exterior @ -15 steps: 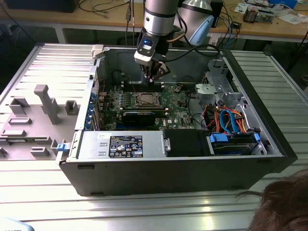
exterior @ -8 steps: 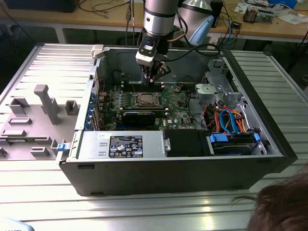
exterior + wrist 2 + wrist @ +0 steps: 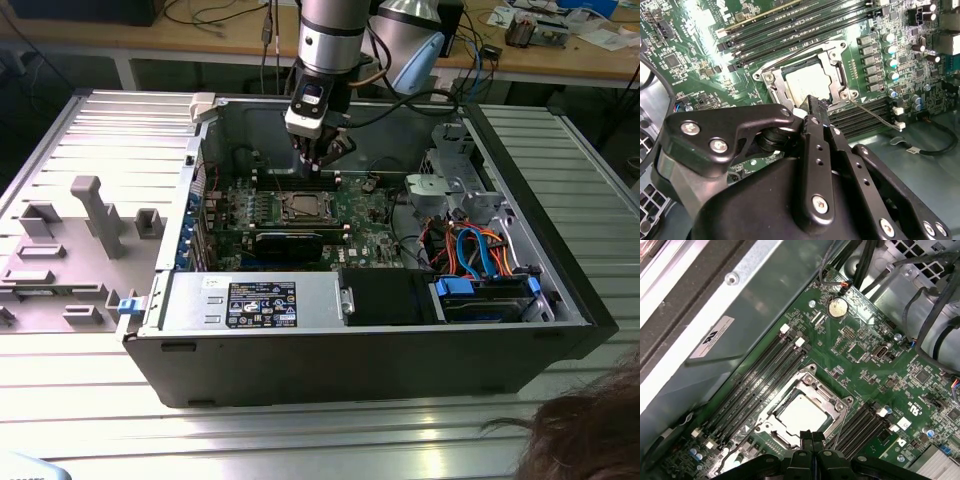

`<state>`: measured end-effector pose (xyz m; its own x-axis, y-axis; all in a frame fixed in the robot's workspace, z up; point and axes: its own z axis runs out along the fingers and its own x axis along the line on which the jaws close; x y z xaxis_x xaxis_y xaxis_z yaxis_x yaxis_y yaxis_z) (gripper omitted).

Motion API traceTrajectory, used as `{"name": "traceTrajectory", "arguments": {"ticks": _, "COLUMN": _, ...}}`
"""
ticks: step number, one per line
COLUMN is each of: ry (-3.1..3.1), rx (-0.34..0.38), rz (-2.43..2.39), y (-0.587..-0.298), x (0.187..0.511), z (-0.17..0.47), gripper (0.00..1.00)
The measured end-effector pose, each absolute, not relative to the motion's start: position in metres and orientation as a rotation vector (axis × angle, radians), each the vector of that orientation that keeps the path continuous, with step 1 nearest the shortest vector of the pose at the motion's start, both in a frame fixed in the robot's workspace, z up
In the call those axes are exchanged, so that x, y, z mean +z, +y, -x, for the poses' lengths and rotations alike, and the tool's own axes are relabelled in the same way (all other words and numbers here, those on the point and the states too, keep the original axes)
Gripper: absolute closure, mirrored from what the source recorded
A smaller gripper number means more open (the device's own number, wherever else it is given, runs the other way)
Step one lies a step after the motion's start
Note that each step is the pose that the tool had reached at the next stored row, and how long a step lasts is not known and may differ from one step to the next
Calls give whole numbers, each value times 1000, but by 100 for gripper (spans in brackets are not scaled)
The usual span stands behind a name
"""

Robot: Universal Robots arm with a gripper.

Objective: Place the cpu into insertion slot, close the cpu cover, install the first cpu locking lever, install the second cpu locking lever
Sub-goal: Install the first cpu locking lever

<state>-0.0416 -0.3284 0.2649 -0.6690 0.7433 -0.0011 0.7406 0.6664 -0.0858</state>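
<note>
The cpu [image 3: 300,208] lies flat in the insertion slot [image 3: 300,198] on the green board inside the open computer case. In both wrist views its pale face [image 3: 810,82] [image 3: 796,412] shows through the window of the cpu cover [image 3: 836,70] [image 3: 832,402], which lies down over it. A thin wire locking lever [image 3: 875,114] sticks out from one corner of the socket. My gripper [image 3: 318,165] hangs just above the socket's edge. Its black fingertips [image 3: 805,436] are pressed together with nothing between them. The gripper [image 3: 816,102] hides one corner of the socket.
Long memory slots [image 3: 760,375] flank the socket on both sides. A black card [image 3: 288,243] stands in front of it. A silvery box [image 3: 250,300], a drive cage with blue and orange cables [image 3: 480,260] and the case walls [image 3: 205,150] surround the board. A person's hair [image 3: 590,430] is nearby.
</note>
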Motion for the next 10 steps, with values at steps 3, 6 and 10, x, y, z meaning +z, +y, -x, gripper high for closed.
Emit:
{"name": "traceTrajectory", "arguments": {"ticks": 3, "ry": -2843, "rx": 123, "rz": 1249, "y": -328, "x": 265, "z": 42, "gripper": 89}}
{"name": "traceTrajectory", "arguments": {"ticks": 6, "ry": -2851, "rx": 123, "rz": 1232, "y": -328, "x": 265, "z": 42, "gripper": 89}}
{"name": "traceTrajectory", "arguments": {"ticks": 10, "ry": -2861, "rx": 124, "rz": 1210, "y": -328, "x": 265, "z": 42, "gripper": 89}}
